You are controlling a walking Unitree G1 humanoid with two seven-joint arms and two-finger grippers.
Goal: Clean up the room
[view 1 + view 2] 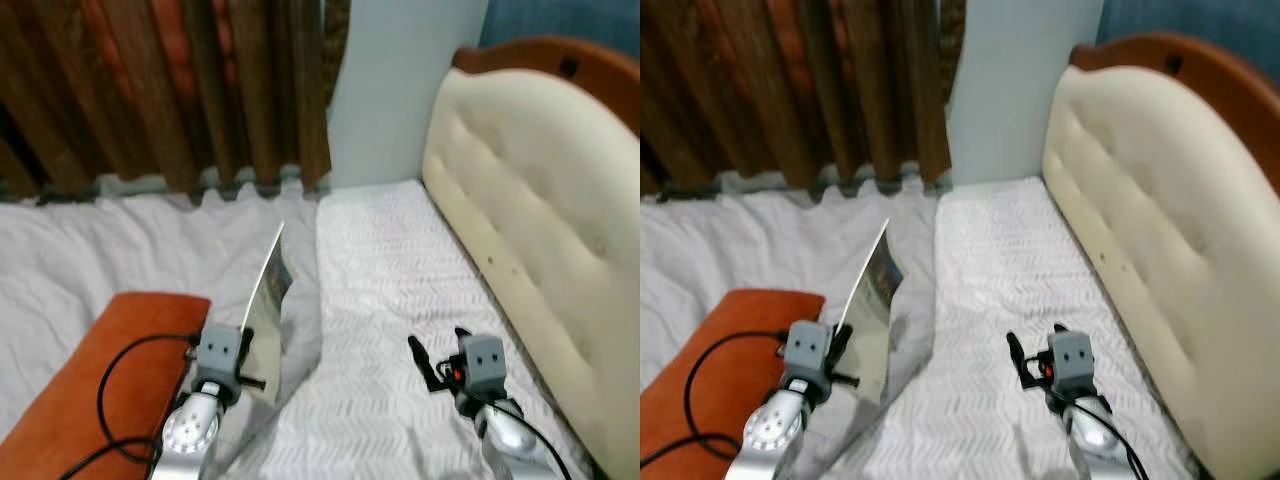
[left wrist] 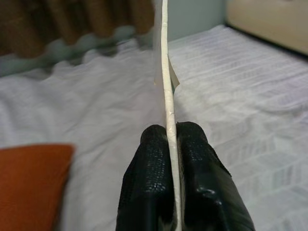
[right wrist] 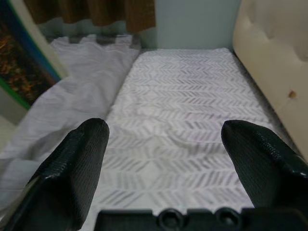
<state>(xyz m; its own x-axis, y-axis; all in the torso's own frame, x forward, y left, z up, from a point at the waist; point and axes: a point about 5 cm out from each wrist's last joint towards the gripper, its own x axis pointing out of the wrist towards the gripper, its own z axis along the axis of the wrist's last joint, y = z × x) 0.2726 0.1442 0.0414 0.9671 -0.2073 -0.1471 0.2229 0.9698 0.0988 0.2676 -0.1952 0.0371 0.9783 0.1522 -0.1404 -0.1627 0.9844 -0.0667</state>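
Observation:
A thin flat book or magazine (image 1: 268,305) stands edge-up over the bed, held at its near end by my left gripper (image 1: 245,362). In the left wrist view the two black fingers (image 2: 154,192) press on either side of the book's white edge (image 2: 166,96). My right gripper (image 1: 436,360) hovers over the white patterned bed sheet (image 1: 390,290) to the right of the book. Its fingers (image 3: 77,163) stand wide apart with nothing between them. The book's colourful cover (image 3: 14,62) shows beside the left gripper.
An orange cushion (image 1: 110,370) lies on the bed at the left, with a black cable across it. A crumpled white sheet (image 1: 120,240) covers the left part. The padded cream headboard (image 1: 540,200) runs along the right. Brown curtains (image 1: 160,90) hang behind.

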